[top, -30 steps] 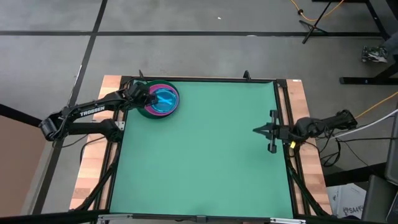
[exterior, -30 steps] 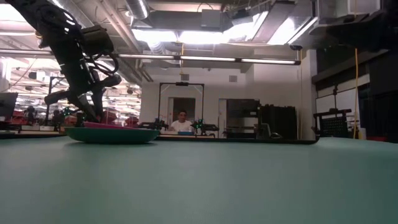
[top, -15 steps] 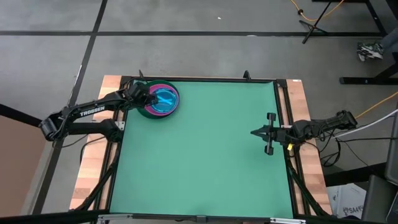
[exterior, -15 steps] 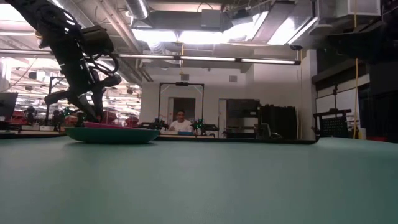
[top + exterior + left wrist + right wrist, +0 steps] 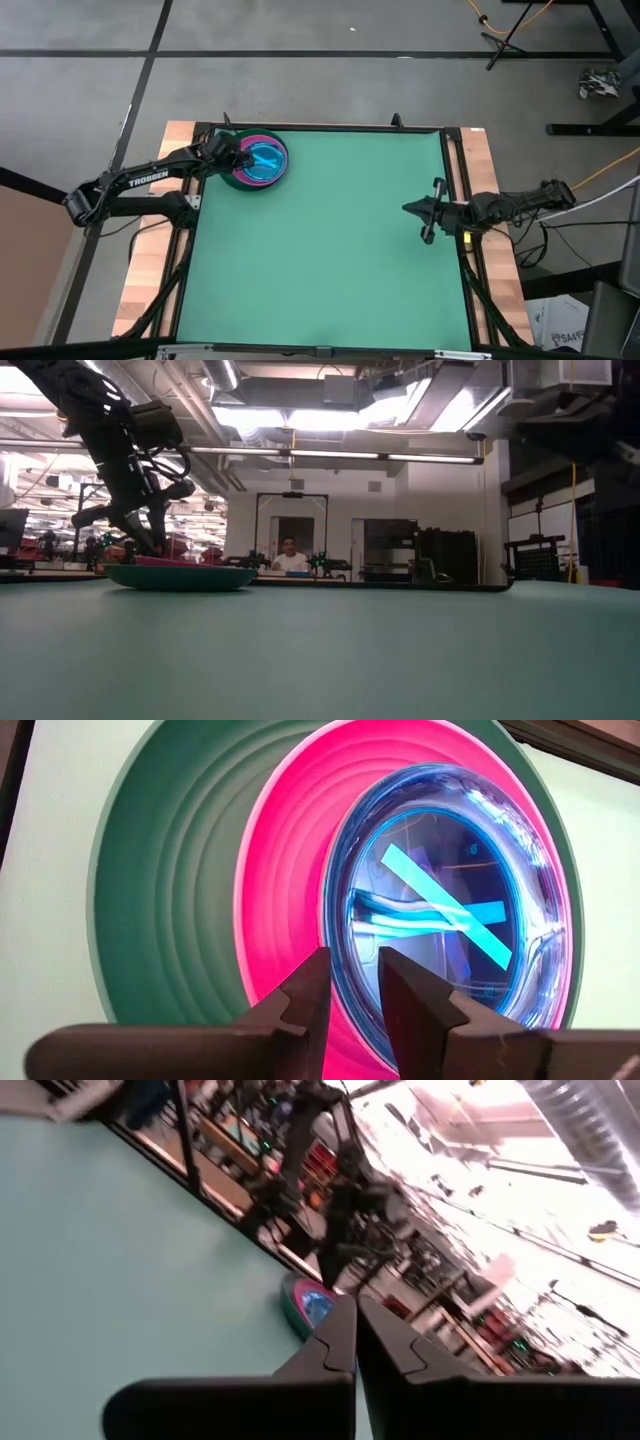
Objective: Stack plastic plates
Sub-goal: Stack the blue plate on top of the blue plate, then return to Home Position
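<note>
**Right arm turns at the table's edge; left gripper stays on the stack**

Only the right gripper (image 5: 410, 209) has moved: a second ago its crossbar stood square across the arm, now it is rolled and slanted, at the same spot by the right edge of the table (image 5: 320, 270). The left gripper (image 5: 243, 157) has not shifted.

High view: the plates (image 5: 256, 161) lie stacked in the far left corner, green at the bottom, pink on it, cyan on top, all flat and round, so no long axis shows. The left gripper reaches in from the left and rests at the stack's left rim.

Low view: the stack (image 5: 180, 575) sits flat at far left, the left gripper (image 5: 150, 544) coming down on it from above.

Left wrist view: the fingers (image 5: 300, 1005) stand slightly parted astride the cyan plate's (image 5: 440, 900) rim; whether they pinch it I cannot tell.

Right wrist view: the right gripper (image 5: 356, 1320) is closed, holding nothing, well apart from the stack (image 5: 310, 1305).
</note>
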`<action>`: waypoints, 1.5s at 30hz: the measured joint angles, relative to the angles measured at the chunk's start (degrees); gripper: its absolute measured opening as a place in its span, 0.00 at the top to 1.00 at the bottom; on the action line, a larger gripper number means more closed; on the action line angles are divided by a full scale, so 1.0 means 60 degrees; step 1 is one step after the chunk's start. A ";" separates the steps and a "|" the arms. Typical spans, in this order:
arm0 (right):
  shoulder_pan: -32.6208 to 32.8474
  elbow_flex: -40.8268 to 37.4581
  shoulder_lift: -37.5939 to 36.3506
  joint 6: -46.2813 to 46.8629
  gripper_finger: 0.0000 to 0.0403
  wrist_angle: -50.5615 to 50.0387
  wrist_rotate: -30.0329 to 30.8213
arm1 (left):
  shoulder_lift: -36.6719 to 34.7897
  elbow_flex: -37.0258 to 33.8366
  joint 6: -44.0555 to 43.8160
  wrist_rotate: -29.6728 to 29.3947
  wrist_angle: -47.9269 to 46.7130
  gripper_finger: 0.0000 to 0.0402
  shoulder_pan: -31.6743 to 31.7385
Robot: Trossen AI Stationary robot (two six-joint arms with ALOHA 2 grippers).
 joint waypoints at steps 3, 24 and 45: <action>-0.0609 0.0000 0.0000 0.0013 0.99 -0.0031 -0.0267 | 0.0000 0.0000 -0.0007 -0.0003 0.0000 0.80 0.0002; -0.3459 0.0000 0.0004 0.1309 0.99 -0.1667 -0.3393 | -0.0220 0.0000 0.0300 -0.0003 0.0512 0.80 -0.0022; -0.3455 0.0004 0.0000 0.1297 0.99 -0.1700 -0.3370 | -0.2917 0.0011 0.2442 -0.0063 0.2075 0.86 -0.4142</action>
